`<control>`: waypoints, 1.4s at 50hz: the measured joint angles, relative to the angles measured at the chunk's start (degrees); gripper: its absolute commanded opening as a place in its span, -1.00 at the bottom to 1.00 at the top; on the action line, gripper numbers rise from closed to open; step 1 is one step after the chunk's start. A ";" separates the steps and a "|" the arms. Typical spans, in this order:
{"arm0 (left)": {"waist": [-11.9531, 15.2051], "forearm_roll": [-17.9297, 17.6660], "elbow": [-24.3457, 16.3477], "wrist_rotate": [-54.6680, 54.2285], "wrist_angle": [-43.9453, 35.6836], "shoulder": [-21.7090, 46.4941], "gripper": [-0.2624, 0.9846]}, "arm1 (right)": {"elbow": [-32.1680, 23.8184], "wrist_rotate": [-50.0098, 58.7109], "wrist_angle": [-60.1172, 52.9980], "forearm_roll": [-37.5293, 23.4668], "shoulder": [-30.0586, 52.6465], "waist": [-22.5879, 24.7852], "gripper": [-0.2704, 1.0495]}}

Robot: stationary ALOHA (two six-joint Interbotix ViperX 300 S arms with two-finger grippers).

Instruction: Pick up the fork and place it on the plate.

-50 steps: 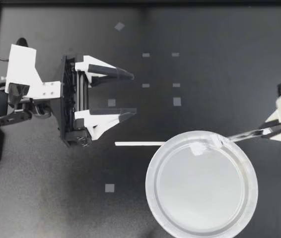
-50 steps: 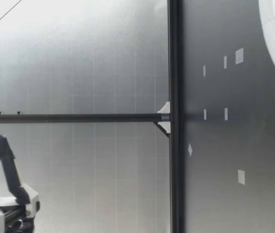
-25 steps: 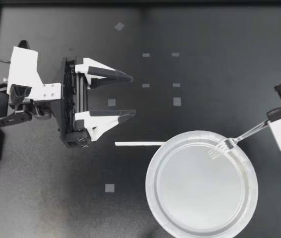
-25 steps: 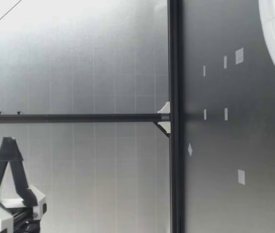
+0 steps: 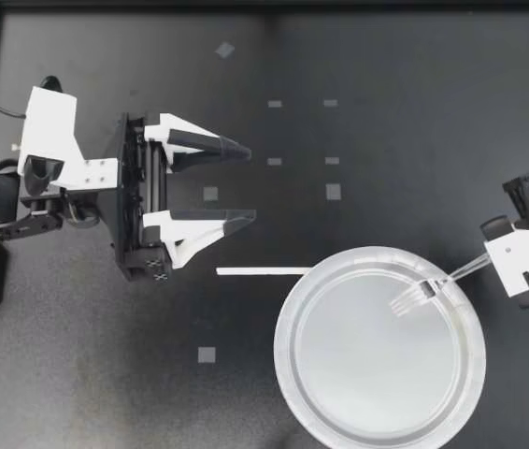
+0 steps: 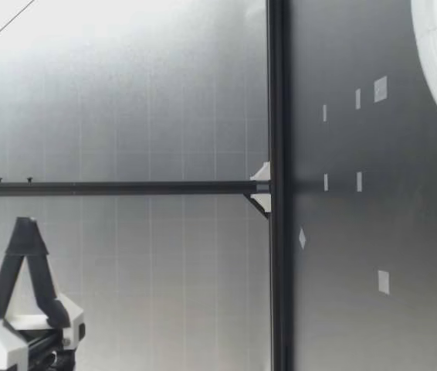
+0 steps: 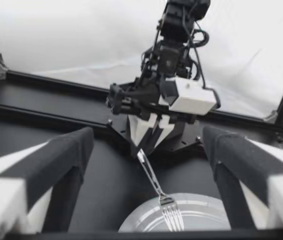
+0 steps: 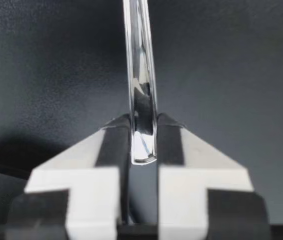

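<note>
Black table, tape squares; fork over clear plate; pale backdrop.

Tines of fork over rim of plate, handle between jaws of right gripper, left gripper well apart

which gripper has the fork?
My right gripper: its jaws are shut on the fork by its handle, tines over the plate. My left gripper is open and empty.
</note>
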 measured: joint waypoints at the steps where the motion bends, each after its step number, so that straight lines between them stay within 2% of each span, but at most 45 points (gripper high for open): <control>1: 0.00 0.18 0.00 0.00 0.00 0.00 0.83 | 0.09 0.09 -0.18 0.00 0.18 -0.09 -0.68; 10: 0.00 2.02 0.00 -0.26 -0.35 0.00 0.83 | 0.35 0.18 -1.58 0.09 3.08 -2.37 -0.68; 42: -0.26 2.20 0.09 -0.18 -0.35 0.00 0.83 | 2.20 0.53 -5.98 0.18 4.39 -3.08 -0.66; 49: -0.26 2.29 0.35 -0.18 -0.35 0.09 0.83 | 2.20 0.79 -6.77 0.18 3.69 -3.25 -0.55; 62: -0.26 2.20 0.53 -0.18 -0.35 0.09 0.83 | 2.64 0.79 -6.94 0.18 3.25 -3.25 -0.11; 70: -0.26 2.29 0.62 -0.09 -0.35 0.00 0.83 | 2.90 0.79 -7.12 0.18 3.25 -3.34 -0.05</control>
